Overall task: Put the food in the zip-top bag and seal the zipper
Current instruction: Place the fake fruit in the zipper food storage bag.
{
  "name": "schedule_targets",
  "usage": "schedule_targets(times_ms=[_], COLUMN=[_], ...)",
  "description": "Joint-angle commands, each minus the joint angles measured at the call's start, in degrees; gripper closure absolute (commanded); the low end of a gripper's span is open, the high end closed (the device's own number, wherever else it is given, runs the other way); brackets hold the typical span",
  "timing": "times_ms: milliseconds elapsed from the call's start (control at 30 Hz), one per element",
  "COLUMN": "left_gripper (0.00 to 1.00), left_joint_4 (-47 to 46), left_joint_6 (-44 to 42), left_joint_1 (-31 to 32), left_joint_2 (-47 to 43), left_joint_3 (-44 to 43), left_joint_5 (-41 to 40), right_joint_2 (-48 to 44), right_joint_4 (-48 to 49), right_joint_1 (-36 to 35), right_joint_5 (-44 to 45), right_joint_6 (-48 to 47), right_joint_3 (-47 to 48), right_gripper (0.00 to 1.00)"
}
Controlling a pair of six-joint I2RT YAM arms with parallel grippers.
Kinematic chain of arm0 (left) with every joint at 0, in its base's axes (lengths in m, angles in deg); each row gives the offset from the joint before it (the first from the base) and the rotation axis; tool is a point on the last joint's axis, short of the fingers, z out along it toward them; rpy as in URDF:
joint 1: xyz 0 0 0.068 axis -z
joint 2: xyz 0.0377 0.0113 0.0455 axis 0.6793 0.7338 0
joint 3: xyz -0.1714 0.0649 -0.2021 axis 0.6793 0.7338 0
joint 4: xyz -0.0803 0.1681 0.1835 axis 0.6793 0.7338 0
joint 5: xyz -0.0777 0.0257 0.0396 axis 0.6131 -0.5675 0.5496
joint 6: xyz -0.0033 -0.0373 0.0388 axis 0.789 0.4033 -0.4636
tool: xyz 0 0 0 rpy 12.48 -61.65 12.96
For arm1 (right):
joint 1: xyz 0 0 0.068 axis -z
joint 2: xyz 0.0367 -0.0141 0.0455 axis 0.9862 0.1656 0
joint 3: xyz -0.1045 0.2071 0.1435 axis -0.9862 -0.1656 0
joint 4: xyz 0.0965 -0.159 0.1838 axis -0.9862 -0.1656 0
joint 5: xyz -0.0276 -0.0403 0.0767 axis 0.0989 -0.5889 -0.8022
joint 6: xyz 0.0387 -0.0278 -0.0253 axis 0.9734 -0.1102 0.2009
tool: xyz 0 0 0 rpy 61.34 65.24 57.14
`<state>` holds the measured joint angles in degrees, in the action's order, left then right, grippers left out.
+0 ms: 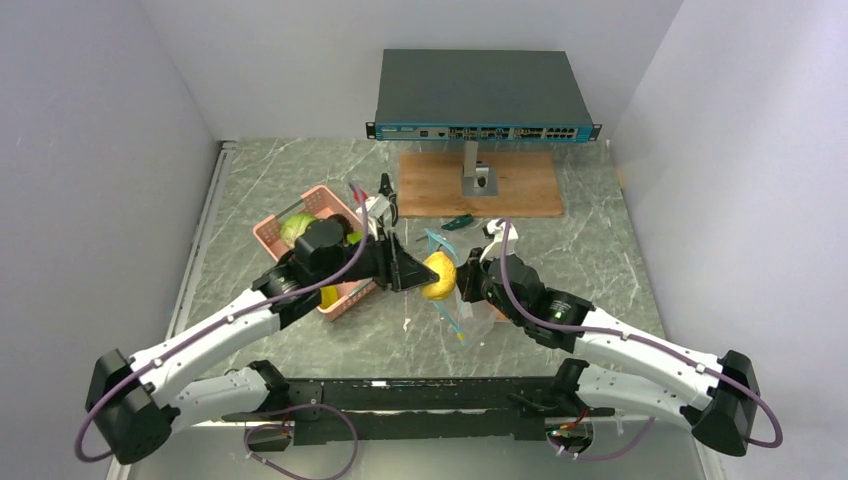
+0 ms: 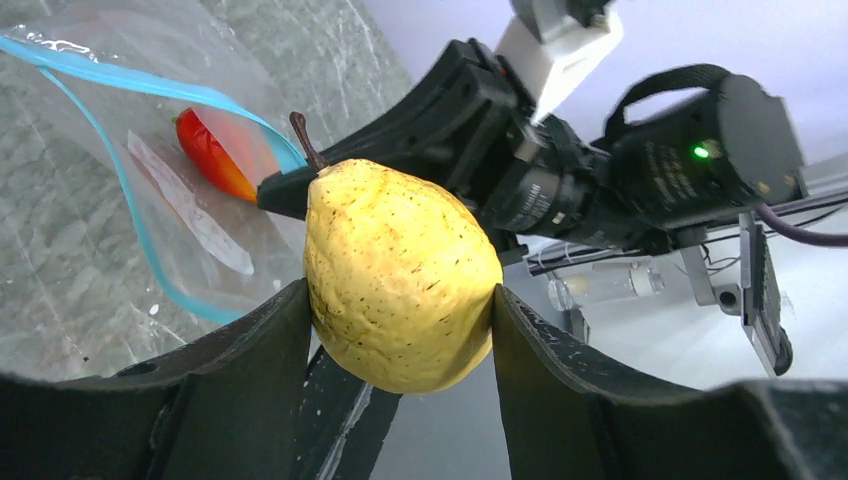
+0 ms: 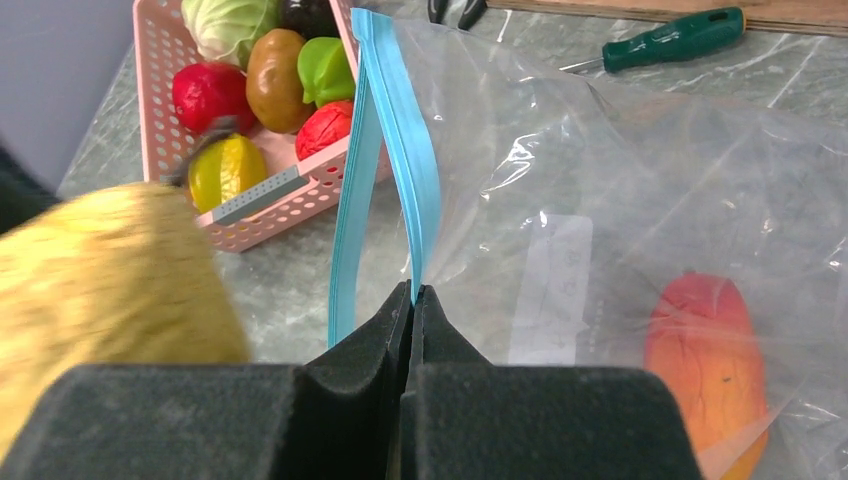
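Left wrist view: gripping yellow pear (image 2: 400, 265) in left tool (image 2: 398, 298), fingers pressed on both sides, right at mouth of zip-top bag (image 2: 190, 230). Right wrist view: pinching zipper (image 3: 395, 150) w/ right tool (image 3: 410, 300), shut tight on one teal lip, mouth gaping. Inside bag: red-orange fruit (image 3: 705, 360). Near bag on tabletop (image 3: 290, 290): pink basket (image 3: 160, 90) w/ mixed produce.

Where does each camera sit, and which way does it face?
Top external: above and behind the robot, looking down at the table; left arm and right arm show.
Left wrist: on that wrist, facing the zip-top bag; the left hand clamps the yellow pear.
Right wrist: on that wrist, facing the pink basket; the right hand is shut on the zipper.
Both wrist views share pear and bag.
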<state>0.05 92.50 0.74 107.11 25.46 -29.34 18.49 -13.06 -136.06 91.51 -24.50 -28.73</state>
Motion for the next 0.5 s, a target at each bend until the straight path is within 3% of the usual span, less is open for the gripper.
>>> schedule_targets(times_ms=[0, 100, 267, 467], left_gripper=[1.00, 1.00, 1.00, 1.00], left_joint_4=[-2.8, -0.1, 12.2, 11.8], left_joint_6=[-0.3, -0.3, -1.4, -0.4], left_joint_1=[1.1, 1.1, 1.1, 1.2], left_joint_2=[5.4, 8.3, 14.8, 15.2], left_joint_3=[-2.4, -2.2, -7.0, -7.8], left_joint_5=[-1.5, -3.7, -6.8, -6.9], right_joint_2=[-2.5, -4.5, -6.1, -4.4], right_joint_4=[2.5, 2.6, 3.0, 4.0], right_joint_1=[-0.2, -0.3, -0.3, -0.3], right_joint_5=[-1.4, -1.5, -1.3, -3.8], right_joint_6=[0.5, 0.6, 0.3, 0.2], right_joint_3=[1.8, 1.6, 1.6, 1.8], right_gripper=[1.00, 1.00, 1.00, 1.00])
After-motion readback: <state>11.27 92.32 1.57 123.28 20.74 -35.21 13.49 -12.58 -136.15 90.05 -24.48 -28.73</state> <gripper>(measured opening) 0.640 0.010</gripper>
